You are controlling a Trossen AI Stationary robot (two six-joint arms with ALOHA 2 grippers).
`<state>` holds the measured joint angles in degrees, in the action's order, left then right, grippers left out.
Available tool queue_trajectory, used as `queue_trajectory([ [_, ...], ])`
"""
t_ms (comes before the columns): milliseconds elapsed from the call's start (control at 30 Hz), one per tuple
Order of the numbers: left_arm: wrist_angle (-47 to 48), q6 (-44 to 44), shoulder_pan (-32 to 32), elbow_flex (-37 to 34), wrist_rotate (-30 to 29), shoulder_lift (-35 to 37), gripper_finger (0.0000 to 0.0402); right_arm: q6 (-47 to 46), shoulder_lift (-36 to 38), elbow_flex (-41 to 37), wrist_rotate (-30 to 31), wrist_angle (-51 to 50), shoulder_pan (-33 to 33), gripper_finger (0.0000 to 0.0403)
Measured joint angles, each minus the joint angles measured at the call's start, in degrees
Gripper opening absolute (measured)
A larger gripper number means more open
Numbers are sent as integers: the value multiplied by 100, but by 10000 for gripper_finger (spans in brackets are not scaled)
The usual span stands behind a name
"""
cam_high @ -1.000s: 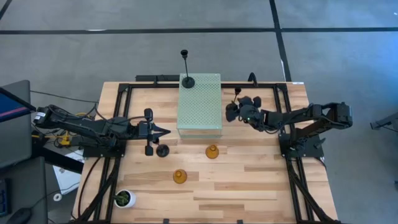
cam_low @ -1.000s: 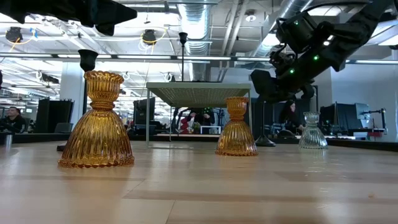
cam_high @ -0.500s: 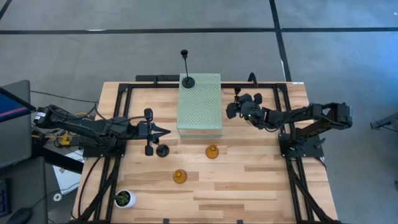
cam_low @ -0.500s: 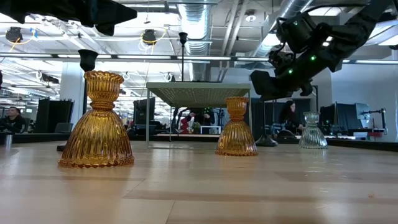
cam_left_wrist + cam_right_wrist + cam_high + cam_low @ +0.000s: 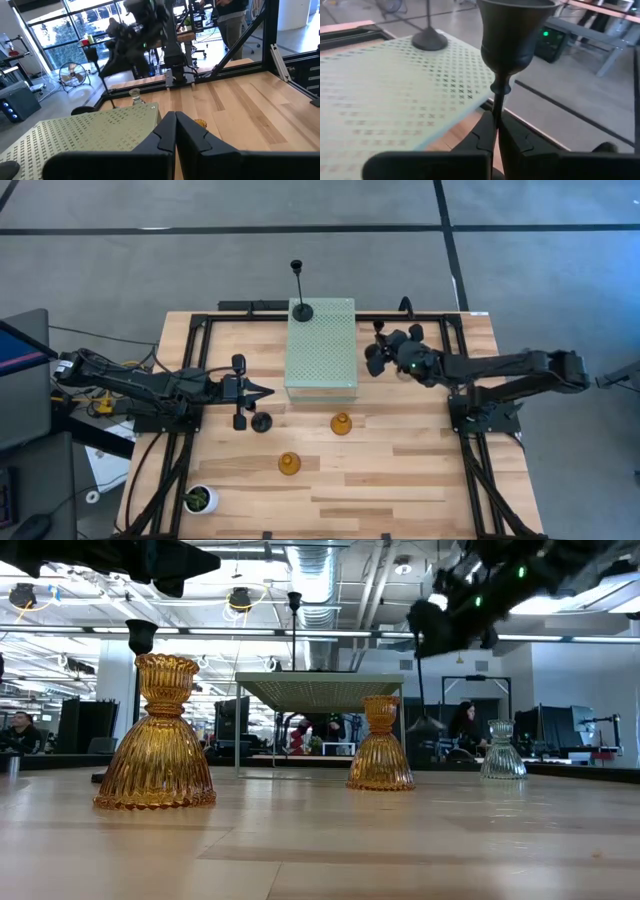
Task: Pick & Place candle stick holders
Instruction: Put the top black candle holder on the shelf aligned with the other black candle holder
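Reaching level: right hand [image 5: 495,131] clamped on thin-stemmed black metal candle holder [image 5: 512,37], raised beside pale green perforated block [image 5: 320,348] | left hand [image 5: 175,131] pinched closed, empty, high over wooden counter [image 5: 400,470]

The table [image 5: 400,480] is made of pale wooden planks framed by black metal rails [image 5: 330,308]. It stands on a grey concrete floor [image 5: 150,260] crossed by dark lines [image 5: 200,228]. At the left edge of the high view sits a dark monitor [image 5: 20,375] on a stand.

The low view looks into a large open workshop with exposed ceiling ducts [image 5: 315,565] and long strip lights [image 5: 70,632]. Desks with screens [image 5: 590,725] line the far side, and a seated person [image 5: 18,730] shows at the left edge.

In the left wrist view, tall windows [image 5: 70,30] let in daylight, a floor fan [image 5: 70,75] stands before them, and a person [image 5: 232,20] stands beyond the table.
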<state>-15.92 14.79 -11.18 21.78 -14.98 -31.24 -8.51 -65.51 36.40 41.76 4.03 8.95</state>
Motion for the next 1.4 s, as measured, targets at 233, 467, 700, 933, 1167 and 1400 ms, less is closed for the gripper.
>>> queue_trajectory([
  [233,-2,0,-1,0,0,0,6,384,148,1221,-59,-1347,-190,1],
  [467,-1,-1,-2,0,0,0,6,948,142,1764,-1168,-965,-170,0],
  [700,-2,0,-2,0,0,2,6,1024,-202,1775,-2204,-253,-8,0],
  [933,-2,-2,0,0,0,2,6,1085,-912,2051,-2851,216,217,0],
  [1167,-2,-2,-2,0,0,2,6,1288,-1723,3096,-3654,-32,392,0],
  [1400,-2,-2,-2,0,0,2,6,1501,-2610,4097,-3788,-587,630,0],
])
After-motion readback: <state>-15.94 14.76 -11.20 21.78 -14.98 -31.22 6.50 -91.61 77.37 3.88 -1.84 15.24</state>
